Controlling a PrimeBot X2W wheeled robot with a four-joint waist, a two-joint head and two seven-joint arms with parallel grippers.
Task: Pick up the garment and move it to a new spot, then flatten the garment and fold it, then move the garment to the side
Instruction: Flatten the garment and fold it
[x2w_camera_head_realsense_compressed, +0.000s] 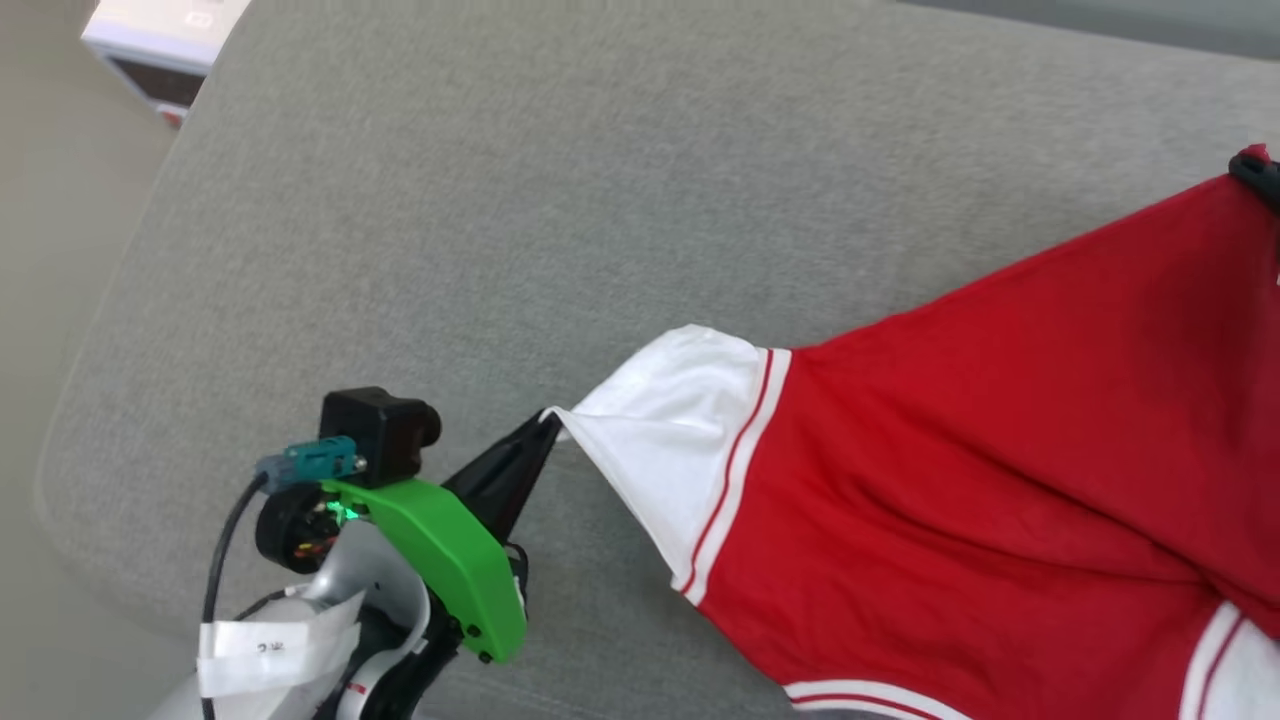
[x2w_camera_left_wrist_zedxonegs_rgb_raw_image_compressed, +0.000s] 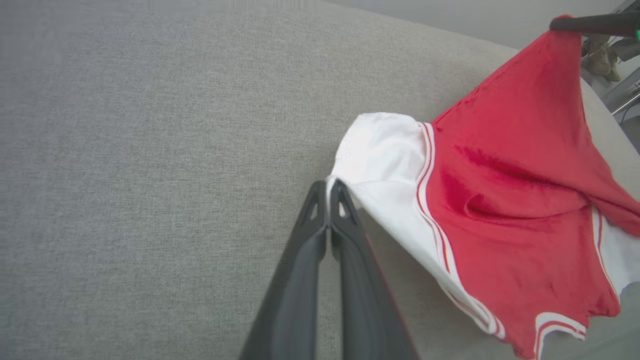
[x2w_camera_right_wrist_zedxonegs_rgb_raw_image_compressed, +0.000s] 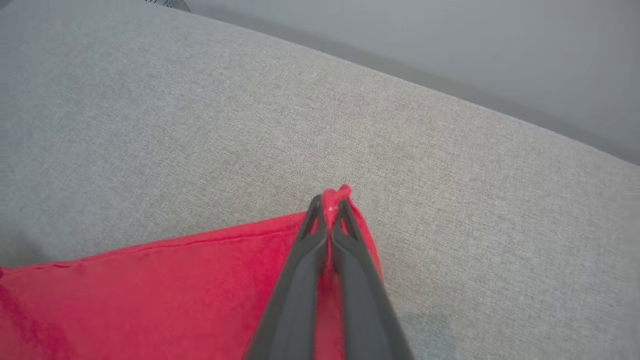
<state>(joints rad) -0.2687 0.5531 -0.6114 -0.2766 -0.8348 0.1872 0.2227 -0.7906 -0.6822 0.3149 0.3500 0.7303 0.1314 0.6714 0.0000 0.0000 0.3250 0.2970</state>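
A grey upholstered cushion (x2w_camera_head_realsense_compressed: 500, 200) with a rounded edge carries the work. Pale floor (x2w_camera_head_realsense_compressed: 60, 250) runs along its left side in the head view, and a white cabinet (x2w_camera_head_realsense_compressed: 165, 40) stands at the top left corner. The garment (x2w_camera_head_realsense_compressed: 1000, 450) occupies the right-hand part of the cushion. Its red body is rumpled, and one white sleeve (x2w_camera_head_realsense_compressed: 670, 440) with red-striped trim is drawn out toward the left. No lettering can be seen on the side shown. Handling, as judged: light, thin knit, wholly limp, with no stiffness of its own. It will sag and crease wherever unsupported, and it will likely drag on the woven upholstery rather than slide. It is not fragile, though a small pinch could slip off an edge under tension. The soundest holds are judged to be cuffs, hems and shoulder seams, where doubled cloth gives the fingers something to bite. The left end effector (x2w_camera_head_realsense_compressed: 548, 420) has its fingers pressed together on the tip of the sleeve cuff; its arm sits low over the cushion, fingers reaching up and to the right in the head view. The right end effector (x2w_camera_right_wrist_zedxonegs_rgb_raw_image_compressed: 330, 200) has its fingers pressed together, with a nub of red cloth standing between the tips at a corner of the red body. The two holds are well apart; the upper edge between them runs fairly straight, with slack folds below
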